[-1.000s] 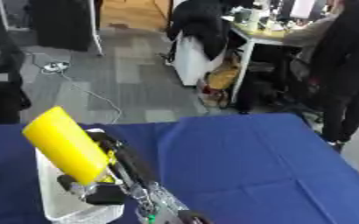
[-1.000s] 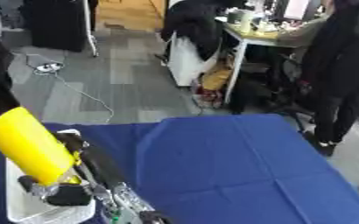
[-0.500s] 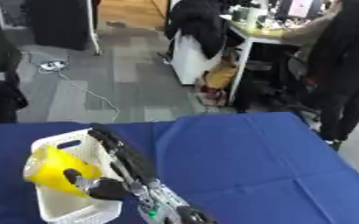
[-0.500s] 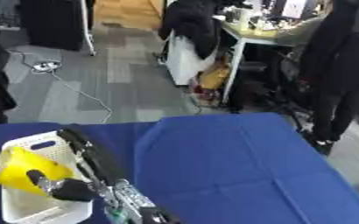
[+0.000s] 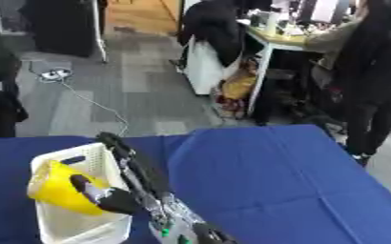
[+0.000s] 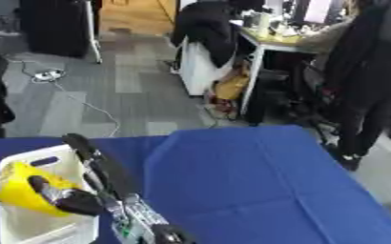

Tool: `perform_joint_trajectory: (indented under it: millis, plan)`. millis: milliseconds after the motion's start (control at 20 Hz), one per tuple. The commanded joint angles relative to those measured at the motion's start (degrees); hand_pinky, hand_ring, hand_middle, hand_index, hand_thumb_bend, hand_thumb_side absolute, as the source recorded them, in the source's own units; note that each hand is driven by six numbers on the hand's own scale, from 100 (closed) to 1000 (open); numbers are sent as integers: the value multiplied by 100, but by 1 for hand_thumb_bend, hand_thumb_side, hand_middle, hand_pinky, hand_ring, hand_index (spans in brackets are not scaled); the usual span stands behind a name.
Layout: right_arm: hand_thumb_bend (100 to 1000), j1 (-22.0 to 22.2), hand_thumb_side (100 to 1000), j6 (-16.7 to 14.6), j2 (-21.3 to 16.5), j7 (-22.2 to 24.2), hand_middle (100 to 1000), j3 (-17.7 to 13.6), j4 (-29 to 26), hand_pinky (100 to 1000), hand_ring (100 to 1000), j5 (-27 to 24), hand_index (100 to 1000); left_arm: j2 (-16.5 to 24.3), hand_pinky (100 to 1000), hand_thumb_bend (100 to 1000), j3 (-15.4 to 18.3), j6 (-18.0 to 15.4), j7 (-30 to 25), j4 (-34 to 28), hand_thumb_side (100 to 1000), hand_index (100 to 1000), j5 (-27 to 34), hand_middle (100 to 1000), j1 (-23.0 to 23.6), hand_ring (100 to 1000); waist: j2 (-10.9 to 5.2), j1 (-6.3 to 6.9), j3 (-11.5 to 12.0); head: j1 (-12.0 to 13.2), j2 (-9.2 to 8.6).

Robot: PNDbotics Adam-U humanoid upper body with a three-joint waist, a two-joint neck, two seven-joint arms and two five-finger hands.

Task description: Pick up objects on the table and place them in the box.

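In the left eye view, your robot hand (image 5: 107,198) sits at the lower left of the frame, its dark fingers and thumb spread open at a yellow object (image 5: 58,188), so it is letting go of it. You cannot tell from its entry alone which arm this is; it rises from the bottom edge near the centre and leans toward the upper left. The yellow object is leaning on the rim of the white box (image 5: 107,164), a basket with slotted walls, its end sticking out over the box's left wall. The box stands on the blue-covered table (image 5: 265,181), close to the left edge of the frame, and the cloth to its right is bare and creased. In the right eye view, you see the same open hand shifted toward the left edge: the yellow object sticks out over the box's left wall, the thumb lying across its right side, and the arm's silver and black links (image 6: 136,219) run down to the bottom edge beside the box's right wall.
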Motion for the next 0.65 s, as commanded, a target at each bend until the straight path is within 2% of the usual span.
perform_joint_trajectory:
  millis: [50,200,400,450,550,650]
  plan:
    - [481,-149,829,-12,-428,-167,939,-45,-768,768,835,-578,1000,83,699,345,23,-16,0,-74,810,882,-19,854,-21,623,-114,55,-49,-281,-516]
    - [477,71,817,33,-1053,-163,920,-52,-1755,757,828,-1181,1000,177,698,340,31,-10,-3,-74,813,882,-74,854,127,621,-197,56,-201,-316,-1022]
    - [437,705,814,269,-1909,-66,895,-77,-3021,714,809,-1878,998,347,697,329,-1,-35,-48,-74,820,881,-173,854,380,618,-340,77,-461,-116,-1440]
    - [369,850,806,320,-2044,-40,867,-90,-3263,664,784,-2033,959,373,695,321,-8,-47,-58,-74,825,881,-190,855,420,615,-360,83,-502,-72,-1502]
    - [320,1438,812,330,-2364,-118,826,-175,-3898,579,740,-2286,919,482,694,309,-20,-76,-92,-74,834,880,-255,855,575,613,-426,132,-673,102,-1748]
    - [272,2083,838,343,-2519,-265,798,-280,-4499,495,688,-2469,900,577,693,300,-29,-103,-131,-74,840,880,-335,855,712,610,-476,181,-819,246,-1961]
